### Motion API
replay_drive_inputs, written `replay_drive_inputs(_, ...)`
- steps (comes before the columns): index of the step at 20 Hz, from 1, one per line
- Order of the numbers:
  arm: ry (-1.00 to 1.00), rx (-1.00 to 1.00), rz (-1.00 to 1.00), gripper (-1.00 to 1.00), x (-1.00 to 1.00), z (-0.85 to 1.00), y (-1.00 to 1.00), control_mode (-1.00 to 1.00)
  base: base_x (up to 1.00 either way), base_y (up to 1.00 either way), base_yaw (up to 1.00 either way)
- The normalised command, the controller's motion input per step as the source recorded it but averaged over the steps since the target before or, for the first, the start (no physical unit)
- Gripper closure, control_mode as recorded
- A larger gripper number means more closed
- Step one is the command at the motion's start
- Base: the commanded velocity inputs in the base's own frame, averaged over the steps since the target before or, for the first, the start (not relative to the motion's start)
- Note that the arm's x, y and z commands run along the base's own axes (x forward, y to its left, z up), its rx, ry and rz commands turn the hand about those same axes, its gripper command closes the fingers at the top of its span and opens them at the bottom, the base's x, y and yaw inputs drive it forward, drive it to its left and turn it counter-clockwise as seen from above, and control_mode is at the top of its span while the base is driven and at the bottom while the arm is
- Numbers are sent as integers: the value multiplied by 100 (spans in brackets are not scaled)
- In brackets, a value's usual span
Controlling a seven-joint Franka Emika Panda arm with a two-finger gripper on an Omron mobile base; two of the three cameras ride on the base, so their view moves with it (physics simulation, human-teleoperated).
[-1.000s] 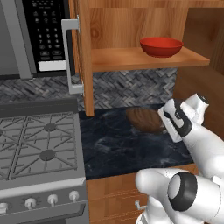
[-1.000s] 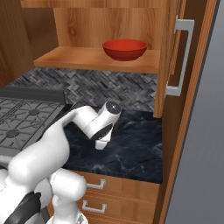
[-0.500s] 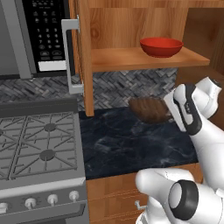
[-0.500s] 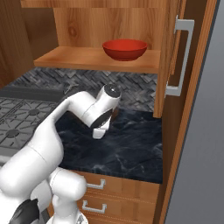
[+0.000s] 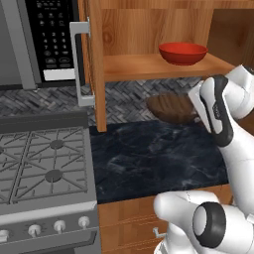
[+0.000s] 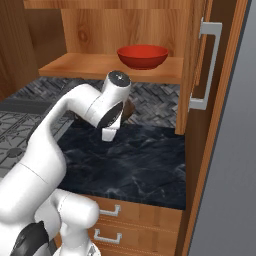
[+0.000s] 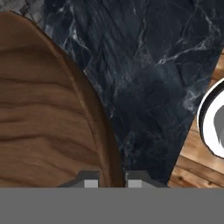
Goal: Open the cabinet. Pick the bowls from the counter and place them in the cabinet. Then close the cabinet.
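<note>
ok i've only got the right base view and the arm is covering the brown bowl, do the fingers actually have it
Observer: yes, in the hand view the fingers are shut on the rim of the wood-grain bowl, one on each side of it.
Operator: is it off the counter
Observer: looks so. the left base view shows it tilted in front of the backsplash tiles, seemingly clear of the counter.
Operator: high enough for the shelf
Observer: not yet. in the left base view it hangs below the front edge of the shelf.
</note>
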Motion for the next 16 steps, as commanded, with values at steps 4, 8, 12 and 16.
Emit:
replay_drive_inputs(4,-15,0,3,100,0,59,9,-100,0,0,0)
replay_drive_inputs(8,-20,0,4,100,0,53,23,-100,0,0,0)
replay_drive_inputs(12,-19,0,2,100,0,44,21,-100,0,0,0)
replay_drive_inputs(16,-18,-1,0,100,7,37,25,-100,0,0,0)
